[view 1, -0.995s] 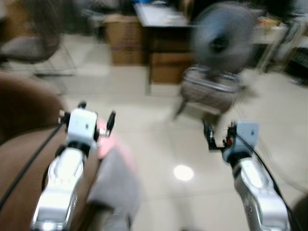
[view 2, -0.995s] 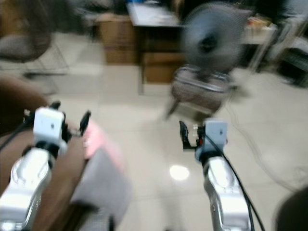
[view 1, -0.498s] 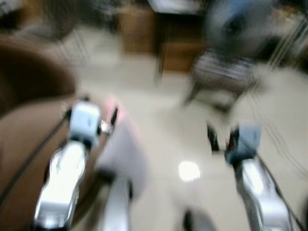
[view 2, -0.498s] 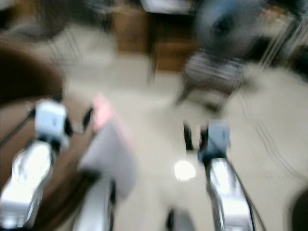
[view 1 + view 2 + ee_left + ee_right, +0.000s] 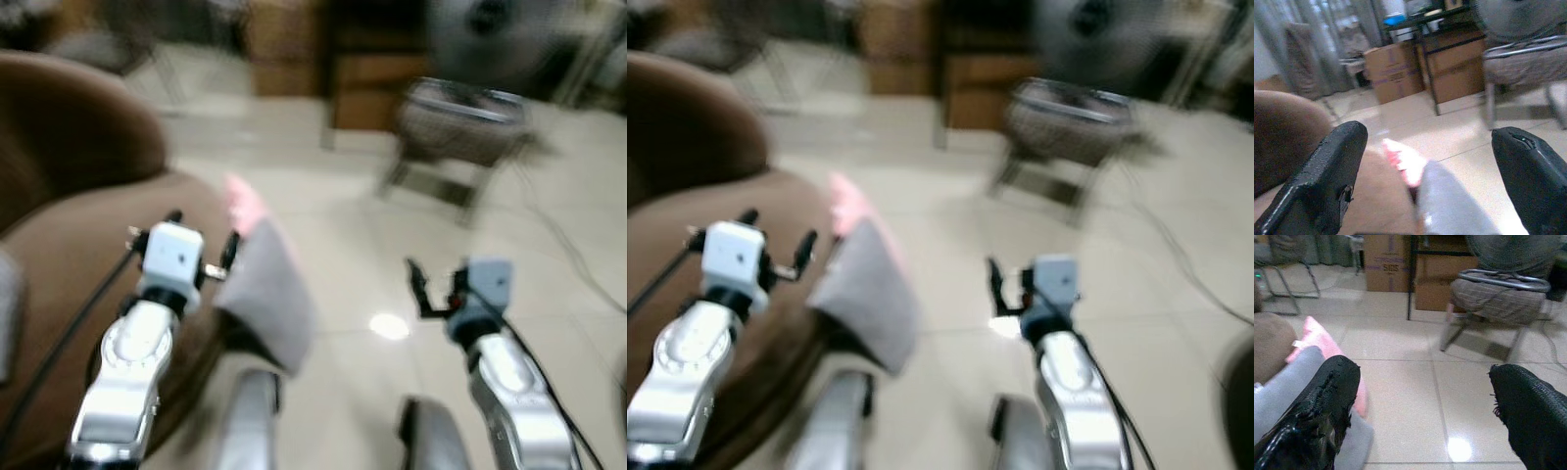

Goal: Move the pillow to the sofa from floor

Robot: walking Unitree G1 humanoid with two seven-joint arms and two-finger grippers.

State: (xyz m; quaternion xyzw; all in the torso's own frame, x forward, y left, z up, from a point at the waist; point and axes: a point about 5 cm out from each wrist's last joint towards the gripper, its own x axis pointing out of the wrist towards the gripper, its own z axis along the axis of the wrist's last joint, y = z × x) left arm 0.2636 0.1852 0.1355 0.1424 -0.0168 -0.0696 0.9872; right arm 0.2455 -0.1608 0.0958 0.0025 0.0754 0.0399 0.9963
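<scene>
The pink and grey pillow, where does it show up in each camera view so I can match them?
Left eye view: pink and grey pillow left of centre, at the brown sofa's edge.
Right eye view: same pillow, left of centre.
Left wrist view: bottom centre, between the black fingers.
Right wrist view: lower left.
Shared landmark: the metal-framed chair on the tiled floor.

Brown sofa [image 5: 69, 245], grey-pink pillow [image 5: 265, 284] against its edge, tiled floor [image 5: 343, 245]

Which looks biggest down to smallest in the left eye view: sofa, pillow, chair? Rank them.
1. sofa, by far the widest in the picture.
2. and 3. pillow and chair look about alike; the chair stands farther off and the picture is blurred, so I won't rank them.
</scene>
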